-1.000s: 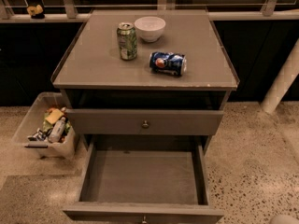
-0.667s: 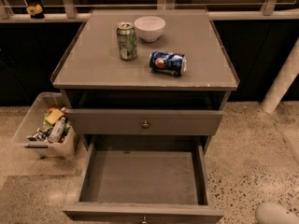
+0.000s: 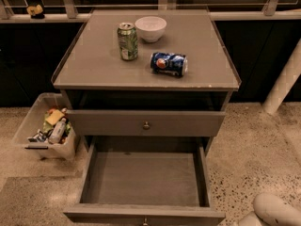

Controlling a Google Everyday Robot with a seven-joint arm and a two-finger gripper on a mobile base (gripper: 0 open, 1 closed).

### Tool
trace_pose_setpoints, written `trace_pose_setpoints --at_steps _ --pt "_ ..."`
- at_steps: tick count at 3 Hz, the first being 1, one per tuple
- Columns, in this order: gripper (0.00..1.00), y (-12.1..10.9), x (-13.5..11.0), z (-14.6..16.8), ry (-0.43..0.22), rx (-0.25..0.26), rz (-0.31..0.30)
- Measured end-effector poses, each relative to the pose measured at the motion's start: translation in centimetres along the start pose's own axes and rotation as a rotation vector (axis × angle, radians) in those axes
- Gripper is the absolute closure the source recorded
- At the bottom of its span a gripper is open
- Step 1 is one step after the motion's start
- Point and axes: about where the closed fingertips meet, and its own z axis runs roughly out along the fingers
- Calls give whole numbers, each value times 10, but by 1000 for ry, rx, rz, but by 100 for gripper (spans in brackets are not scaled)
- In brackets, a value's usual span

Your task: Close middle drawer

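Observation:
The grey cabinet [image 3: 94, 74] has its middle drawer [image 3: 143, 180] pulled far out towards me. The drawer is empty inside, and its front edge with the small knob [image 3: 145, 220] lies at the bottom of the view. Above it the uppermost drawer [image 3: 108, 123] sits nearly shut, with its knob [image 3: 146, 125] at centre. The lowest drawer is hidden under the open one. A pale rounded part of my arm shows at the bottom right corner, to the right of the open drawer's front and apart from it.
On the cabinet top stand a green can [image 3: 127, 41], a white bowl [image 3: 150, 28] and a blue can lying on its side [image 3: 169, 63]. A clear bin of snacks [image 3: 47, 126] sits on the floor at left. A white post [image 3: 284, 79] stands at right.
The pale arm part has come further into view at the bottom right corner. The drawers and the things on the cabinet top have not moved.

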Motion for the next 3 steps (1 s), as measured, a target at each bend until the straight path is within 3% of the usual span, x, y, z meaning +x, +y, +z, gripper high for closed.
trace_pose_setpoints --at_steps 1,2,3 --pt "0 -23 13 -4 -4 72 82" --pt "0 -48 42 -6 80 105 237" --pt "0 -50 45 -6 95 109 259"
